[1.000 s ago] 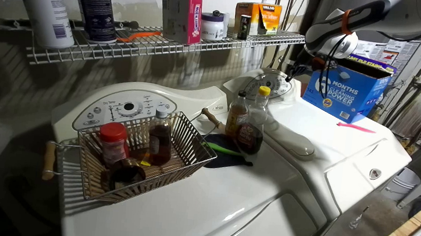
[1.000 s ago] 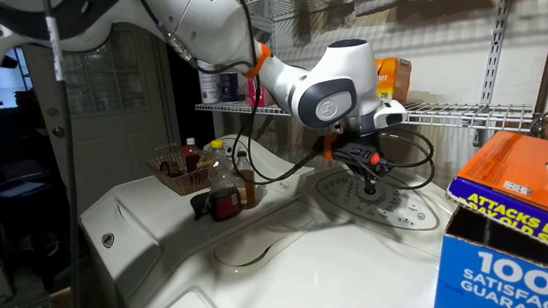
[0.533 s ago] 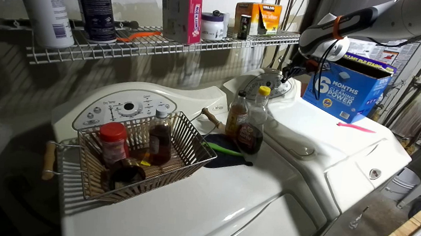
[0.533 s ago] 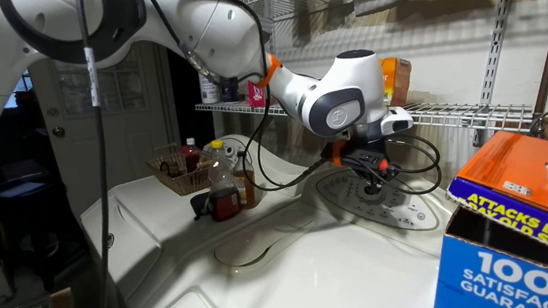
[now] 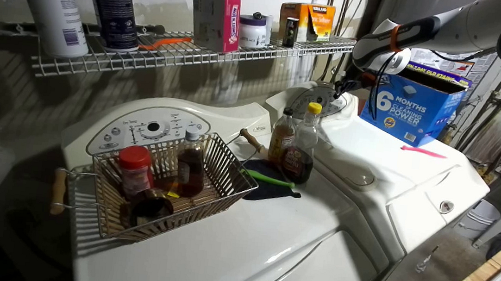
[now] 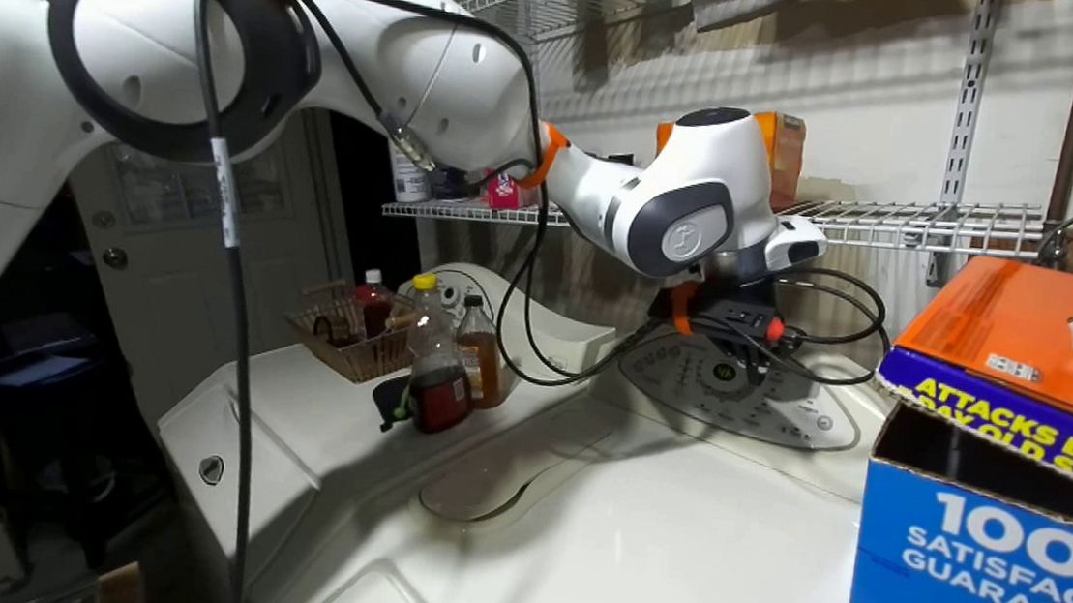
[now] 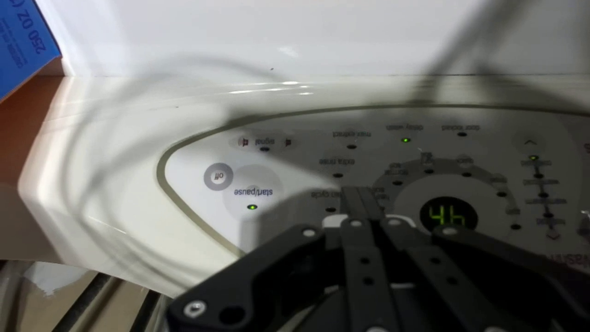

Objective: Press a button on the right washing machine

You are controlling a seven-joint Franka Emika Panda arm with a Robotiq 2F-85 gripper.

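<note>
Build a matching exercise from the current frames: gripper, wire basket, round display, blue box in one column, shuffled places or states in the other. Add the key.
Column 1
1. gripper
2. wire basket
3. round display
4. blue box

Column 2
A. open-topped, on the right washing machine
B. on the machine marked Dry Temp, with a red-lidded jar inside
C. shut, over the control panel
D. showing lit green characters

Pairs: 1-C, 2-B, 3-D, 4-A

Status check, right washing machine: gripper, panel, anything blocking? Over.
Black gripper shut over pale oval control panel; contact unclear. Glossy white washer: green display digits lit. Blue cardboard box off to one side, apparently not blocking.
</note>
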